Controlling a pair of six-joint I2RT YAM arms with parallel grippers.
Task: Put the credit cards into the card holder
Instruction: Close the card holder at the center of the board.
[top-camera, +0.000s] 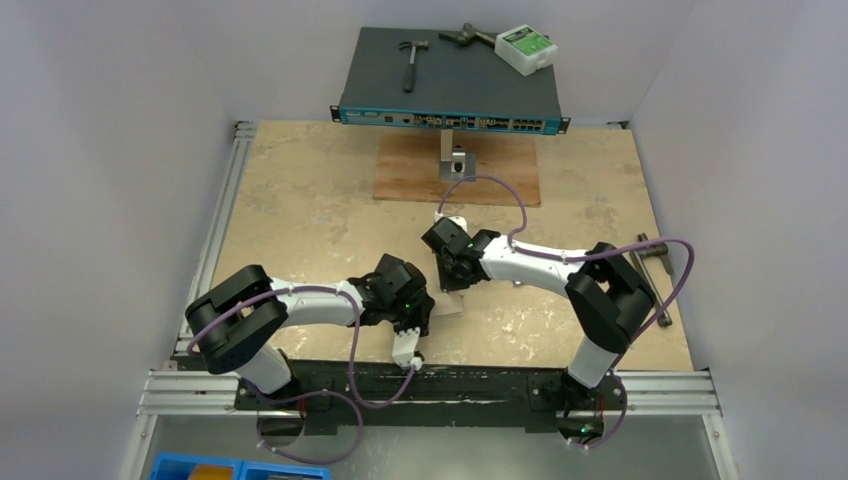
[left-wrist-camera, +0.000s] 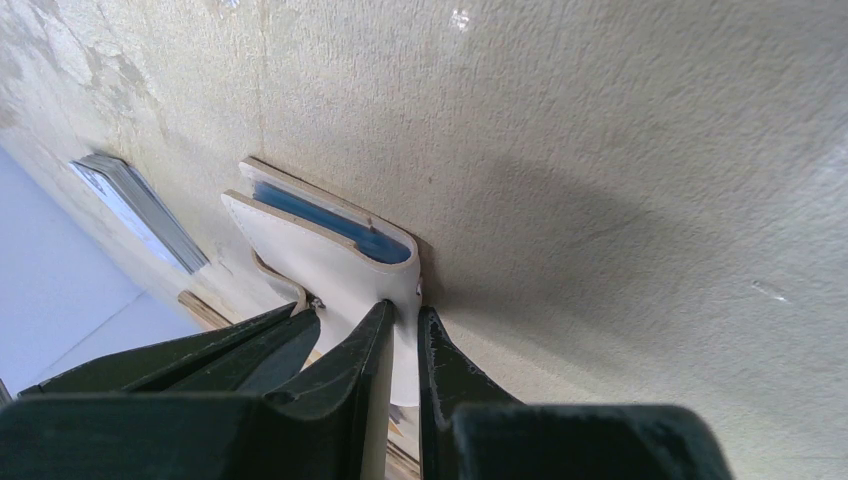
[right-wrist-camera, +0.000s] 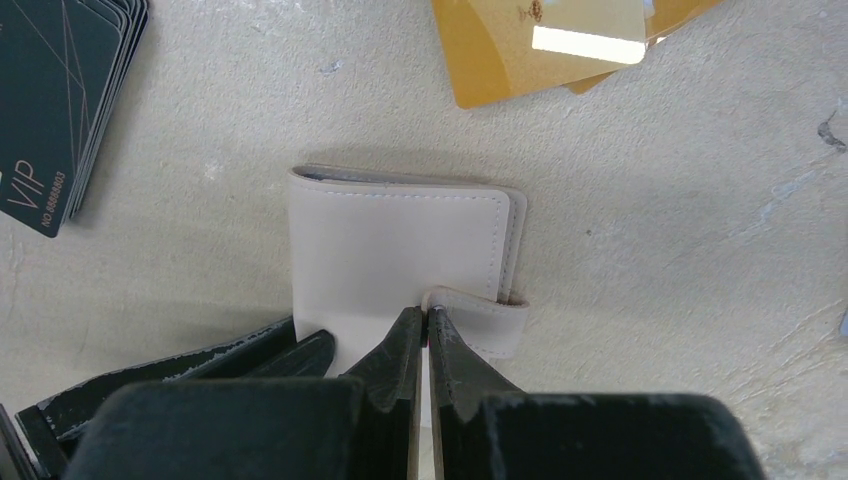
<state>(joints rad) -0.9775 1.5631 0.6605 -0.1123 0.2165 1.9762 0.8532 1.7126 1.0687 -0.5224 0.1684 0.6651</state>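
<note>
One card holder (top-camera: 450, 303) by the tabletop's (top-camera: 300, 200) near edge, midway along, mostly hidden from above.

Left wrist only: left end effector (left-wrist-camera: 403, 310) pinched on one beige flap, blue pocket exposed; one silver-grey card stack (left-wrist-camera: 140, 210) nearby.

Right wrist only: right end effector (right-wrist-camera: 427, 312) fully closed, tips at the snap tab (right-wrist-camera: 480, 320), hold unclear. Two orange-yellow cards (right-wrist-camera: 540, 45); fanned black cards (right-wrist-camera: 60, 90), number uncertain.

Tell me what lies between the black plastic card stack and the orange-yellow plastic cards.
In the right wrist view, only bare tabletop separates the black plastic card stack from the orange-yellow plastic cards; the beige folding card holder sits lower in frame.
</note>
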